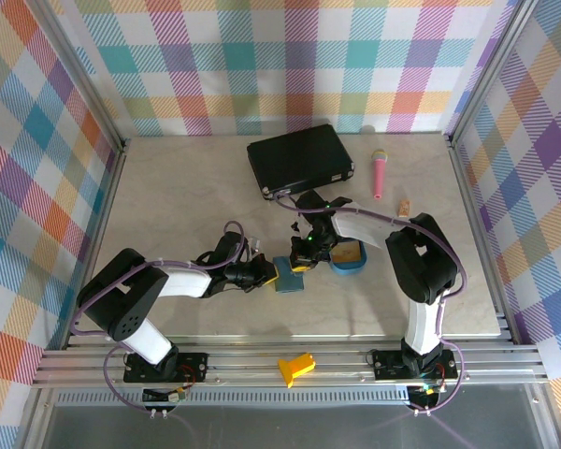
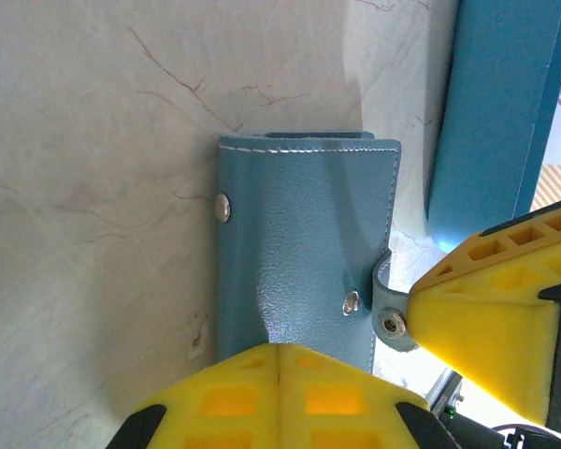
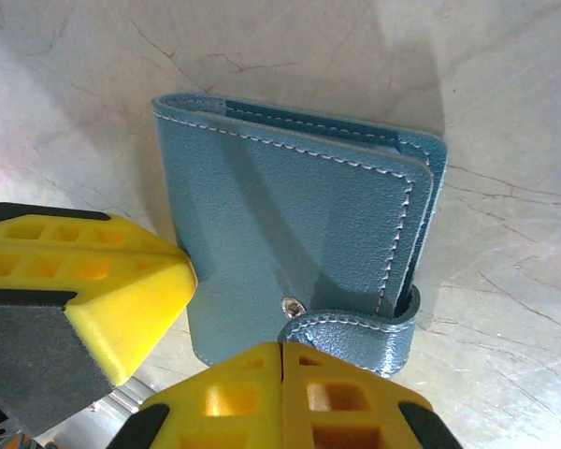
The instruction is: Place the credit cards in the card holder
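You are only beginning; the card holder (image 3: 290, 234) is lying folded; the left gripper (image 2: 279, 352) and right gripper (image 3: 282, 350) are resting clenched against it; the credit cards (image 1: 348, 252) are waiting in the tray (image 1: 348, 268).

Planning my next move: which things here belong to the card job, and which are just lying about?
Job: card holder, orange card, blue tray holding it.
Lying about: black case, pink stick, yellow block.

Nothing legible — the card holder (image 3: 290, 234) bears no lettering (stitching, snaps only)
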